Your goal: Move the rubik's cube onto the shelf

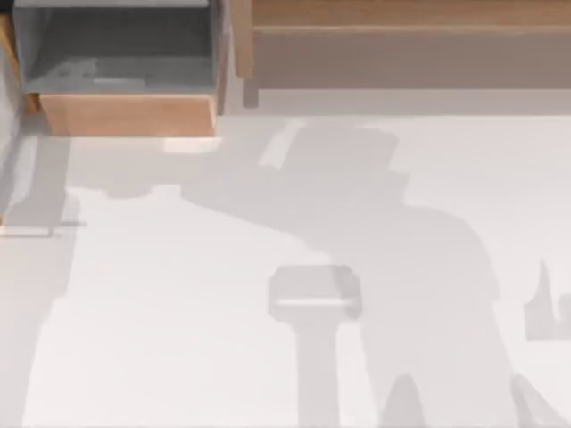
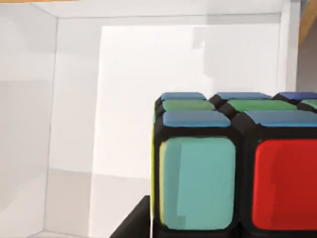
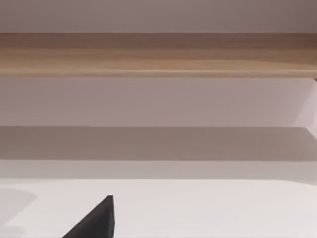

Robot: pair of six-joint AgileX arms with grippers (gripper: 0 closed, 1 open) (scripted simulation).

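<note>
Rubik's cube point(image 2: 233, 168) looms against the left claw, grip state untellable, inside the box at the tabletop's far edge.

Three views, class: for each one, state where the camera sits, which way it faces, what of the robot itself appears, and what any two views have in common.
Top view: above the table, looking down; wooden box at far left, shelf at far right; arm shadows fall on the table.
Left wrist view: on the left arm, close against the cube; a dark tool tip at the picture's edge.
Right wrist view: on the right arm, low, facing the shelf; one dark tool tip.
Shared: top and right wrist views both show the shelf.
</note>
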